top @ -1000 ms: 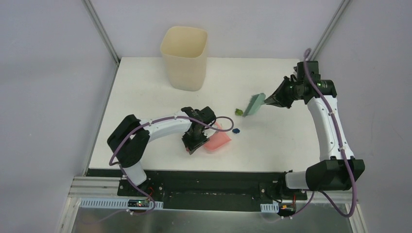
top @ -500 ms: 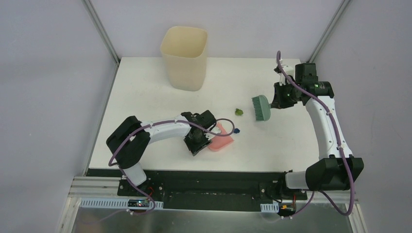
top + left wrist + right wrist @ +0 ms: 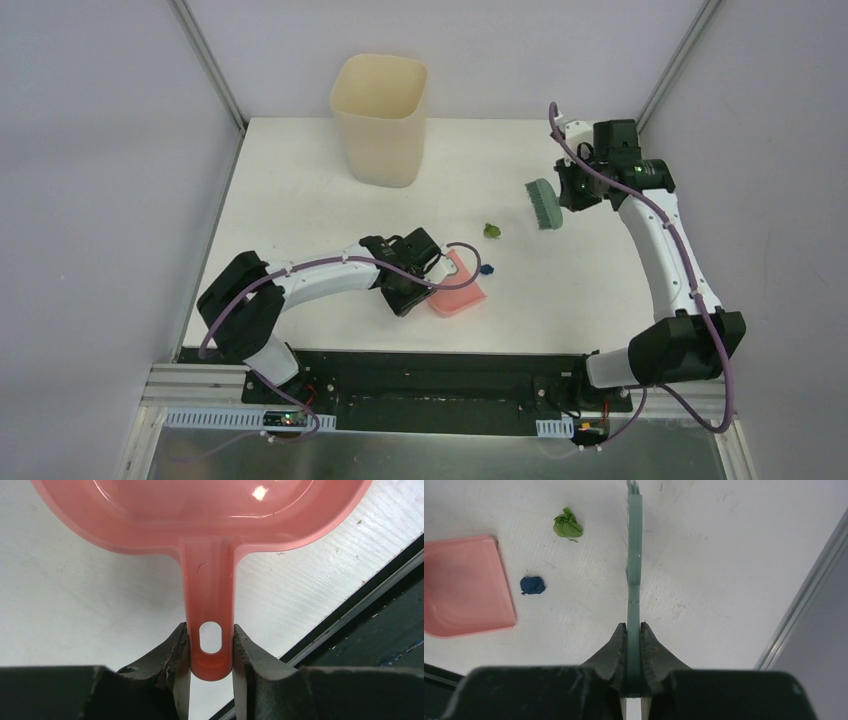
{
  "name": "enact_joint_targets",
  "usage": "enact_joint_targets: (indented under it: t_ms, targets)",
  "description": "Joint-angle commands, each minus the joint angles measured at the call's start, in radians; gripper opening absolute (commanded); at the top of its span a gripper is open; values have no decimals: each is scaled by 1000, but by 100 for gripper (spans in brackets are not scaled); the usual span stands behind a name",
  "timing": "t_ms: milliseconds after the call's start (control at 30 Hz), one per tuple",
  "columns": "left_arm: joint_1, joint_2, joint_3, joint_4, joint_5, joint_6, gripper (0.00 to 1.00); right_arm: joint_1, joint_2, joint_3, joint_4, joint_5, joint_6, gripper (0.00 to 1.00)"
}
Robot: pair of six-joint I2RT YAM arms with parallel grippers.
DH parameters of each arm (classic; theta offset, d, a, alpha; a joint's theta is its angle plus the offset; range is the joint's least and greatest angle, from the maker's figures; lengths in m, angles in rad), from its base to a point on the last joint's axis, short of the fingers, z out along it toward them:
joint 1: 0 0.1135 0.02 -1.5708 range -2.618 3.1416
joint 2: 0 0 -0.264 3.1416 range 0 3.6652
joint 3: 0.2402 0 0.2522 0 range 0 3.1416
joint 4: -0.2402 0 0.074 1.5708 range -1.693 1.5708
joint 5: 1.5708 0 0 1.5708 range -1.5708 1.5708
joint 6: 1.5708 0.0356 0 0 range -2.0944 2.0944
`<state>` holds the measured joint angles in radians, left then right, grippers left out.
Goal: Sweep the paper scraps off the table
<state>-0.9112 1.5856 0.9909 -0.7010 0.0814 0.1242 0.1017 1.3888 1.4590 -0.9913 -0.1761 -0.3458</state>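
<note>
**Operator:** What were the largest items in the top view?

**Technician:** The white table (image 3: 300, 180) filled the centre of the frame. A tall cream bin (image 3: 379, 120) stood upright on it at upper centre, near the far edge.

**Operator:** Report the state of each tool.

**Technician:** The left gripper (image 3: 211, 645), at the bottom of the left wrist frame, was clamped on the handle end of the pink dustpan (image 3: 200, 510), with one finger on each side of the hang hole. In the top view the pan lay on the table at lower centre. The right gripper (image 3: 633, 635) was closed on the thin handle of the teal brush (image 3: 634, 540). The brush sat right of centre in the top view, seen edge-on by the right wrist camera. Its bristles were not touching the table.

**Operator:** Where were the paper scraps?

**Technician:** Two were visible, both lying on the table. The green scrap (image 3: 492, 231) was near the brush, to its left, between brush and dustpan. The navy scrap (image 3: 487, 268) was below it in the frame, just beside the pan's open edge but not touching it.
</note>
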Motion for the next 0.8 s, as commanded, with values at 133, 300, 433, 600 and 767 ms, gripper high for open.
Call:
enact_joint_targets:
  t_ms: [133,300,433,600,767]
  targets:
    - [-14,-74,69,-69,-52,12,0,180,129,106,140,280,-158,0]
    - [-13,-14,170,-249,-66,-6,0,261,265,195,174,403,-172,0]
    - [-14,19,207,-308,-72,3,0,333,346,239,158,482,-182,0]
    - [-15,88,256,-339,-62,7,0,398,398,259,86,432,-130,0]
    - [-14,159,294,-333,-65,12,0,443,387,241,10,327,-61,0]
